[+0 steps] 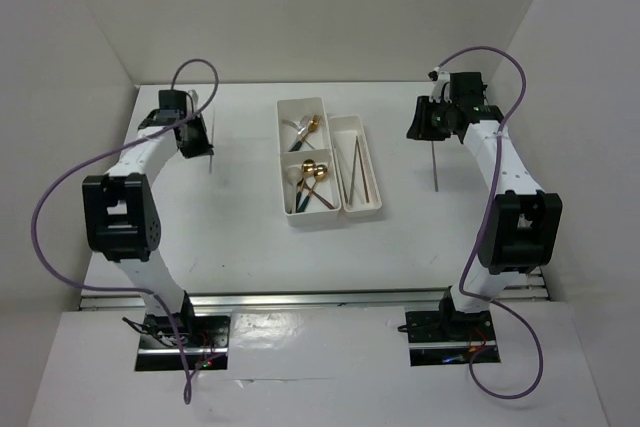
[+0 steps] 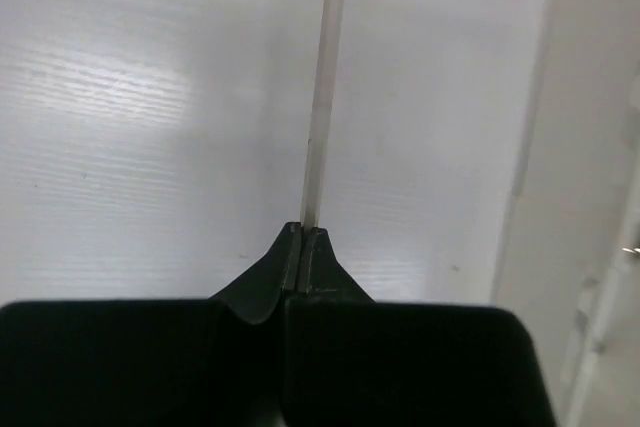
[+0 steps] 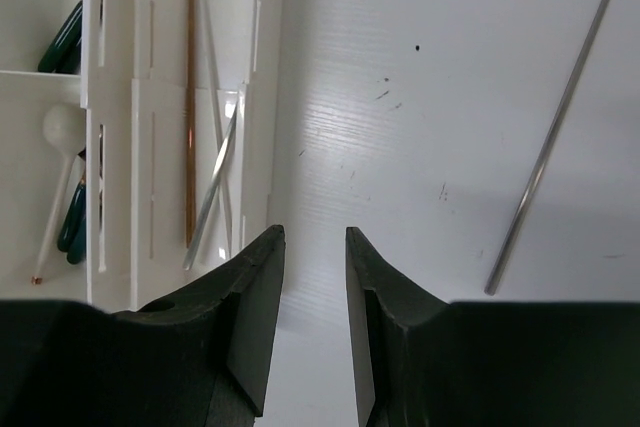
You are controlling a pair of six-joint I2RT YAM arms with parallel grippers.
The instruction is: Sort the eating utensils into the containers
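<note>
Chopstick (image 2: 325, 97), pale and slim, at far left: pinched partway along its length between the pressed-together tips of the left gripper (image 2: 303, 230), lifted over the table (image 1: 250, 247) and held nearer level than upright, well apart from the trays. Cannot tell whether its far tip touches the surface. Gripped partway along, probably to let the length drop into a slot without the fingers fouling the walls.

Further right, mid-table: wide two-compartment tray (image 1: 283, 162) loaded with gold spoons (image 1: 312, 169), dark green handles (image 3: 70, 227) and a white spoon (image 3: 60, 132). Touching its right side, narrow tray (image 1: 375, 172) with a brown chopstick (image 3: 190, 117) and pale chopsticks (image 3: 213, 197) lying lengthwise. Set side by side, likely to keep the long sticks apart from the bowled and tined pieces.

Right again: silver chopstick (image 3: 550, 137) flat on the table, unsorted, near the right gripper (image 3: 312, 242), which hangs spread and empty, aimed down at bare table between narrow tray and stick. Probably poised to shift across and take it. Judged nearly done: two sticks to go, both meant for the narrow tray.
</note>
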